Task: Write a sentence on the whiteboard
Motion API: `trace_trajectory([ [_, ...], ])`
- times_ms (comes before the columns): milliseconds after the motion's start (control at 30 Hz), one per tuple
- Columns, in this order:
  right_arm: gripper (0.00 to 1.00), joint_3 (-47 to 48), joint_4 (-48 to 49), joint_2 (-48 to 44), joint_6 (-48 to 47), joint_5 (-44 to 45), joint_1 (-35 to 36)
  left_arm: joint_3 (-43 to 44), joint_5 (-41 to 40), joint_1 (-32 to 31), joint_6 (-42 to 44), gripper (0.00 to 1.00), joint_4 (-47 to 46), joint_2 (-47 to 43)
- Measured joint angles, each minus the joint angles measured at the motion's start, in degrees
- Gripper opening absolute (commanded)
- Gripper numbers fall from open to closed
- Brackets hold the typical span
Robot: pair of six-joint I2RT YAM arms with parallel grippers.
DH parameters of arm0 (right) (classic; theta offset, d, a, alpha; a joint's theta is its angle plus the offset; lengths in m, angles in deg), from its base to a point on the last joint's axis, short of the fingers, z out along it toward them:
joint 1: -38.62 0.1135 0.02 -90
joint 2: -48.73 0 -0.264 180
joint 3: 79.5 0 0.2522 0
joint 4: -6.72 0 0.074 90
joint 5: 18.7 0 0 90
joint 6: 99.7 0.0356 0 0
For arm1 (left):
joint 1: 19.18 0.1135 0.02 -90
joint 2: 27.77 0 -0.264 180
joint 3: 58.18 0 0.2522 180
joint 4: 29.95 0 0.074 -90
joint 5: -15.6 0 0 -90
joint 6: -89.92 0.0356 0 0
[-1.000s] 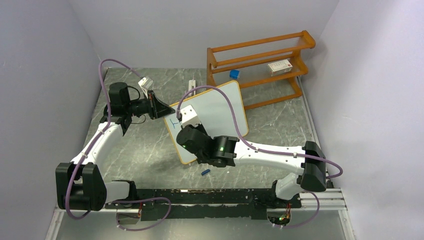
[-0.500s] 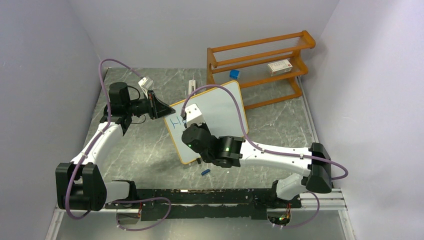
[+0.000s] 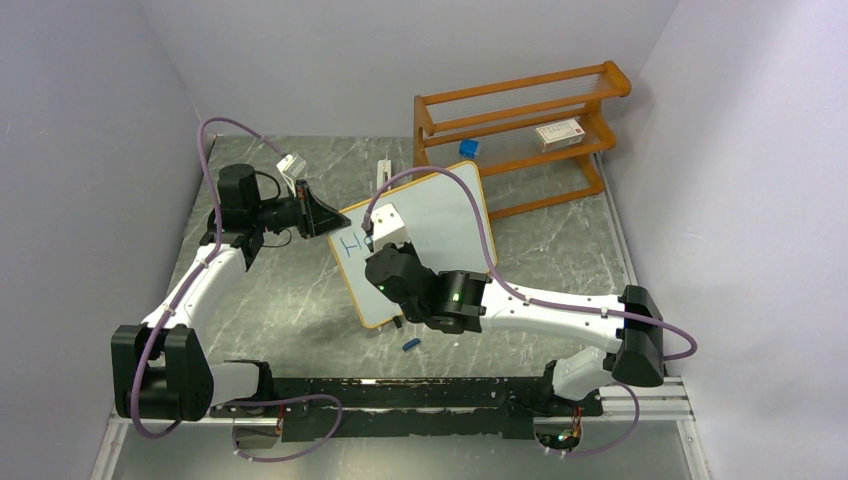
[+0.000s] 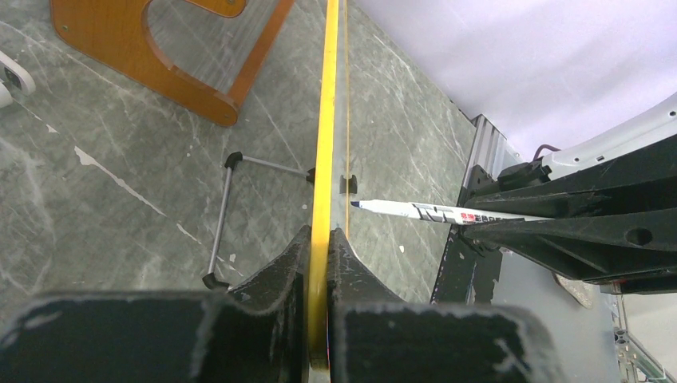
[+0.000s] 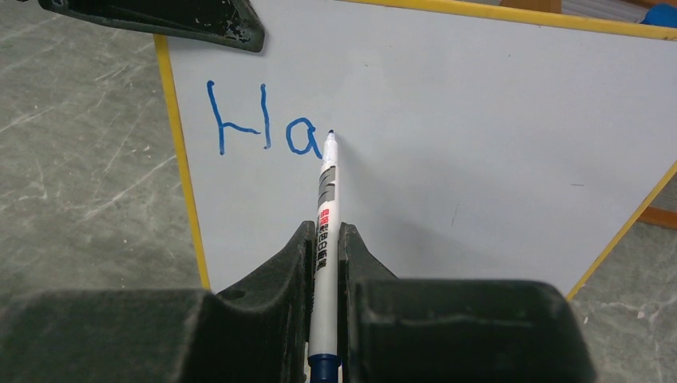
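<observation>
The whiteboard (image 3: 445,210) stands tilted on the table, its yellowish frame seen edge-on in the left wrist view (image 4: 323,144). My left gripper (image 4: 319,233) is shut on the board's left edge (image 3: 335,225). My right gripper (image 5: 323,230) is shut on a white marker (image 5: 326,199) with a blue end. The marker tip (image 5: 330,134) rests at the board's surface just right of the blue letters "Ha" (image 5: 263,128), the only part of the sentence that shows. The marker (image 4: 423,211) also shows from the side, its tip by the board's face.
An orange wooden shelf rack (image 3: 520,110) stands behind the board with a white box (image 3: 558,133) on it and a blue object (image 3: 468,148) beside it. A small blue cap (image 3: 410,344) lies on the table near the board's front. The board's wire stand (image 4: 223,215) sticks out behind it.
The right gripper has moved the marker rightward along the board, and the writing has grown from part of an "H" to "Ha". The left arm has held still.
</observation>
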Motion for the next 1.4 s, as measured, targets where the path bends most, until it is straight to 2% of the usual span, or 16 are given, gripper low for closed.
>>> trace_trajectory([
  [1400, 0.00, 0.85, -1.18, 1.79, 0.59, -0.81, -1.05, 0.00, -0.07, 0.02, -0.02, 0.05, -0.09, 0.20],
])
